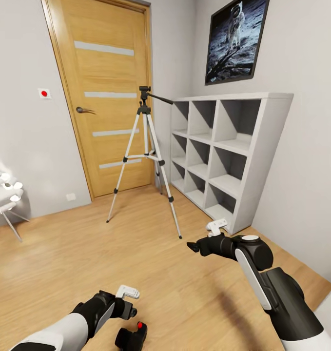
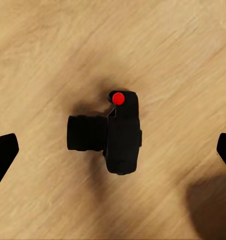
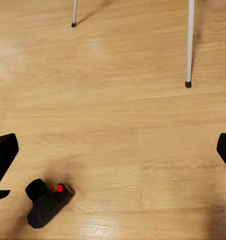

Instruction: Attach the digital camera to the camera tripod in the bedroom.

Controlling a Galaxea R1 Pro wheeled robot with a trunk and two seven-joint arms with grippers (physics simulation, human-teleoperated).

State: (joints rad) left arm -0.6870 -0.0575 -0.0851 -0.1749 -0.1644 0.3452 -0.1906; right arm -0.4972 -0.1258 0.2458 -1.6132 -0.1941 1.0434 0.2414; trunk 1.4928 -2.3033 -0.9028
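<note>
1. Lying on the wood plank floor [image 1: 63, 273], the digital camera [image 2: 110, 134] is seen under the left gripper [image 2: 113, 152] — its fingers are spread wide apart, touching nothing.
2. The right gripper [image 3: 113, 152] is also held open above the floor.
3. The camera tripod [image 1: 145, 156] is placed upright near the oak door [image 1: 107, 92], beside the white cube shelves [image 1: 223, 156].

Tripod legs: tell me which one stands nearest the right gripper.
The front leg, slanting toward the shelves, foot just ahead of the right gripper; the other two feet stand back toward the door.
</note>
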